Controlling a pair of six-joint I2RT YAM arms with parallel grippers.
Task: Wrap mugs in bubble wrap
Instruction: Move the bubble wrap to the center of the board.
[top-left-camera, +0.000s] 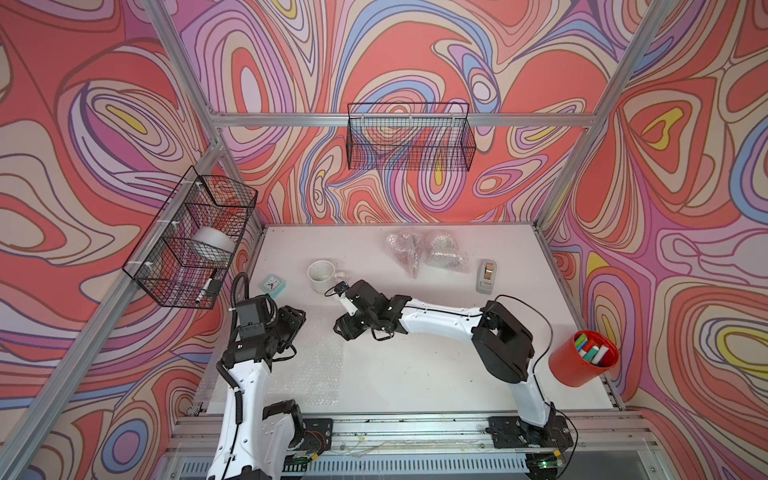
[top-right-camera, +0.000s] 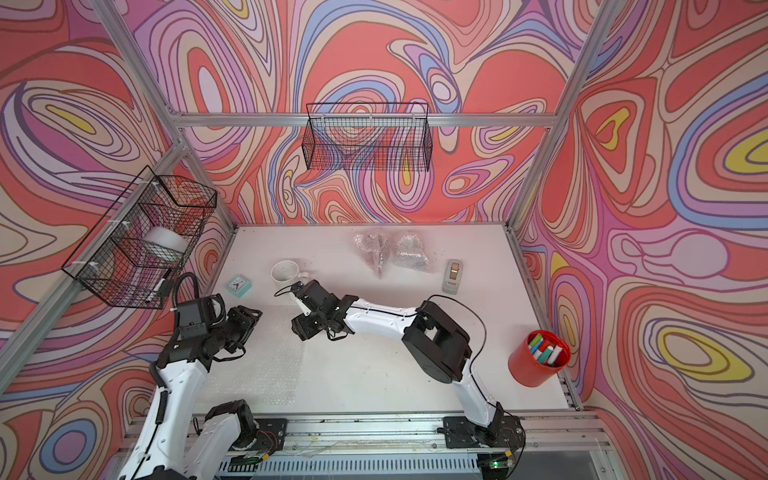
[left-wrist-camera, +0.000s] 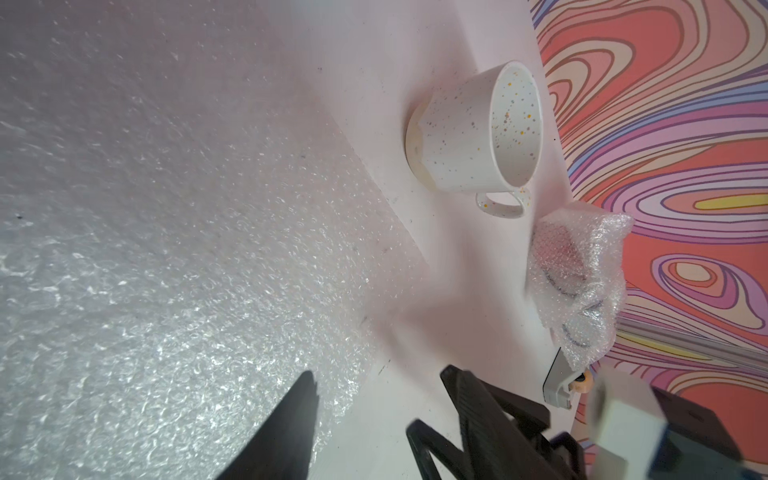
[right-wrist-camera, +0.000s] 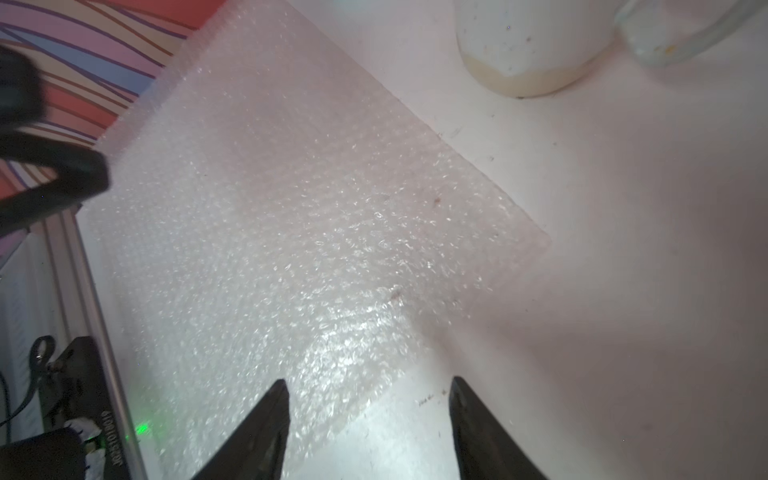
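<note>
Clutter rings the white table (top-left-camera: 436, 365): a small mint-green square clock (top-left-camera: 273, 286) beside the upright white speckled ceramic mug (top-left-camera: 322, 276), two bundles of crumpled bubble wrap (top-left-camera: 405, 251) farther back, a grey tape dispenser (top-left-camera: 486, 276) and a red plastic cup of coloured blocks (top-left-camera: 582, 363), all apart from the flat clear bubble wrap sheet (top-left-camera: 307, 357) at the near left. My arms bend inward, wrists low over that sheet's far edge, just short of the mug. My left end effector (top-left-camera: 296, 318) and right end effector (right-wrist-camera: 368, 380) stand partly open, gripping nothing.
</note>
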